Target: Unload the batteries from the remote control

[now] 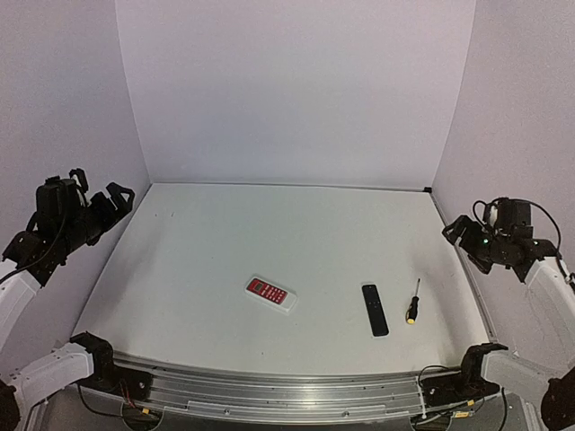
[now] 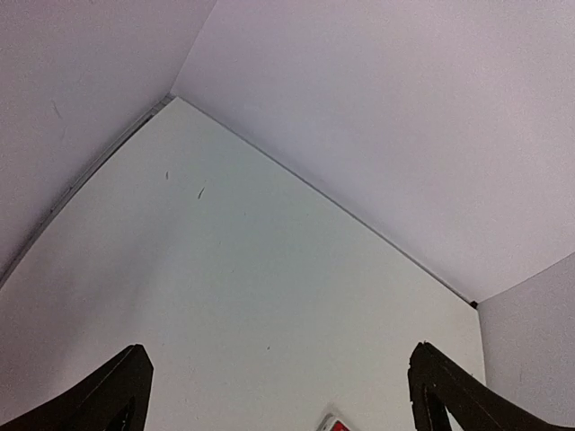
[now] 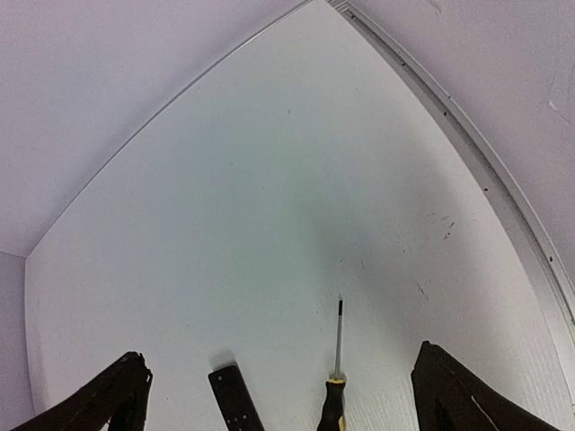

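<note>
Top external view: a flat, white-cased rectangular remote control with a red key panel [image 1: 270, 292] lies face up near the middle of the matte white surface [image 1: 225, 233], turned diagonally. To its right, well apart, a slim black rectangular remote control [image 1: 375, 310] lies flat, its length running toward the near edge. Just beside it lies a screwdriver with a thin metal shaft and a yellow-and-black handle [image 1: 412, 303], the handle nearest the arms. The batteries cannot be seen in any view. The left end effector [image 2: 278, 377] hangs above the left edge of the surface, its dark tapered fingers spread wide and holding nothing. The right end effector [image 3: 278, 377] hangs above the right edge, fingers equally wide and empty. In the right wrist view, the black remote and the screwdriver appear between its fingers.
</note>
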`<state>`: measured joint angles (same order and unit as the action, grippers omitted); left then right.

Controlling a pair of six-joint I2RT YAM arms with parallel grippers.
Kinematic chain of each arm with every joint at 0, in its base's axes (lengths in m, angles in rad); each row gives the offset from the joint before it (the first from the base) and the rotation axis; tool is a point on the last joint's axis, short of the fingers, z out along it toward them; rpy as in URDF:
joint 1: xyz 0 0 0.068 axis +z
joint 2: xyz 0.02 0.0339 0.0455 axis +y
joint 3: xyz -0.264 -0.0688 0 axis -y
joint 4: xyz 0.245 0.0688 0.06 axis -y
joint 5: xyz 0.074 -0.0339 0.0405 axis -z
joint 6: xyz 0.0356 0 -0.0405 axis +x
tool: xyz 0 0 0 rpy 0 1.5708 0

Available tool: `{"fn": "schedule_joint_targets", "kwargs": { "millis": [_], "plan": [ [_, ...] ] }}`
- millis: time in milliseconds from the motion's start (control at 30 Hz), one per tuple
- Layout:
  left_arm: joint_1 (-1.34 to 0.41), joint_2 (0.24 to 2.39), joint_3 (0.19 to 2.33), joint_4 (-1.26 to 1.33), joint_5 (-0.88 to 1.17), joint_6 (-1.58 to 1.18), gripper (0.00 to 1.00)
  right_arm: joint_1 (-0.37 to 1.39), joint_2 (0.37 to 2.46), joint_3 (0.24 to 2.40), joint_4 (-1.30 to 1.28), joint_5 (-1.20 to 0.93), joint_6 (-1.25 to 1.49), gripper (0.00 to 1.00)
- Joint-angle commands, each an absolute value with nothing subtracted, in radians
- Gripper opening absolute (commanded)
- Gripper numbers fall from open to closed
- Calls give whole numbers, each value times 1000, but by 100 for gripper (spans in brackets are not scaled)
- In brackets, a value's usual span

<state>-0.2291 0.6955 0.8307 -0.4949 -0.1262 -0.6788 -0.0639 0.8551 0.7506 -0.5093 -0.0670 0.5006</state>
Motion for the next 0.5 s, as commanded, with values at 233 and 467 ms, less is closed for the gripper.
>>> {"fn": "schedule_joint_targets", "kwargs": {
  "millis": [233,467],
  "plan": [
    [-228,718,797,-454,-8,-675,100,334,1158,904,-486,-224,314,98],
    [-228,784,738,-373,101,-688,100,773,1615,1173,-488,-15,-63,98]
  ]
}}
